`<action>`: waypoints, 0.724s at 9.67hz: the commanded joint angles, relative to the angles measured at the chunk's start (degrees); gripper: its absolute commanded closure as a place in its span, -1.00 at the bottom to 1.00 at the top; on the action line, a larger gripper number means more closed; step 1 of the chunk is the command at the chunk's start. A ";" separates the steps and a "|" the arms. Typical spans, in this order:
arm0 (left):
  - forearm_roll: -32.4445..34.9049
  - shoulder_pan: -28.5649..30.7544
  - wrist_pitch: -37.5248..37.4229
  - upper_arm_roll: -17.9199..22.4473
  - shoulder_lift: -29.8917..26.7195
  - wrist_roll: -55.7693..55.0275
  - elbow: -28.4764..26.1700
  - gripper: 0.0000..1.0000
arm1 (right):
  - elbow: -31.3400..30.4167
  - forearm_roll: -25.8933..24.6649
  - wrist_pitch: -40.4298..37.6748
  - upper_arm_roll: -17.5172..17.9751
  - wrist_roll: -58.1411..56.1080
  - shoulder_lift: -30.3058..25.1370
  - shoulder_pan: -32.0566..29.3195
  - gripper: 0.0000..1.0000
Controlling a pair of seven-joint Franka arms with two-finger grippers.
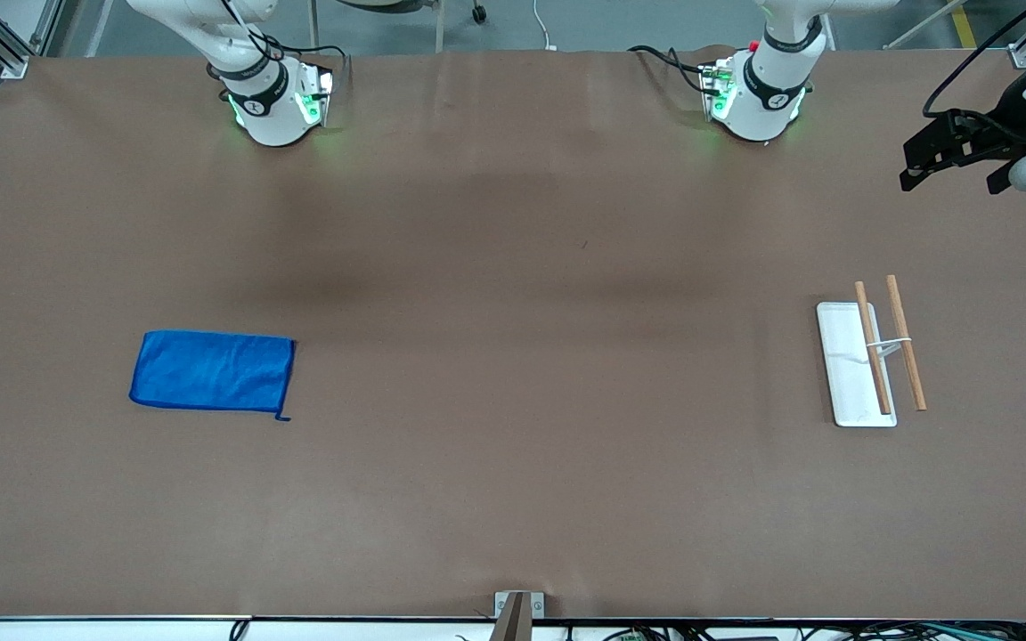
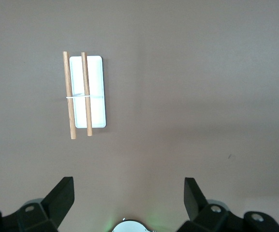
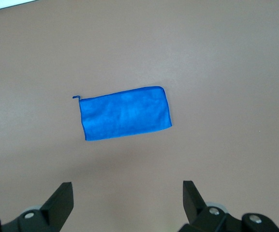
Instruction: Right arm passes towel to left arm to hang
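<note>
A wide table (image 1: 513, 267) covered in matte brown sheeting fills the front view, faintly creased and crossed by soft shadow bands. Grey floor, aluminium framing and loose cables are seen past the robots' bases, and a white edge strip with a small metal bracket (image 1: 518, 605) runs along the side nearest the front camera.

The bright blue rectangular microfibre towel (image 1: 212, 371) lies flat on the brown surface toward the right arm's end of the table, its small corner loop at the corner nearest the front camera and nearest the table's middle. A flat white rectangular tray (image 1: 844, 356) carrying two light wooden rods (image 1: 906, 343) on a thin white wire frame stands toward the left arm's end, well apart from the towel.

The left gripper (image 2: 129, 193) is held high over the table near the tray, fingers spread wide with nothing between them. The right gripper (image 3: 128, 195) is held high over the towel's end of the table, its fingers likewise spread wide and empty.
</note>
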 commanded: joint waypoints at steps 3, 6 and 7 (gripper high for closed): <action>0.43 -0.34 -0.65 0.24 0.24 0.70 -1.01 -1.00 | -0.13 0.75 -0.25 0.04 0.12 -0.60 -0.23 -1.00; 0.43 -0.60 -0.56 -0.28 1.03 -0.97 -1.01 -1.00 | -0.13 0.92 -0.16 0.04 0.21 -0.51 -0.31 -1.00; 0.17 -0.60 -0.56 -0.37 1.64 -1.06 -0.14 -1.00 | -0.05 0.92 -0.25 0.04 0.21 -0.51 -0.32 -1.00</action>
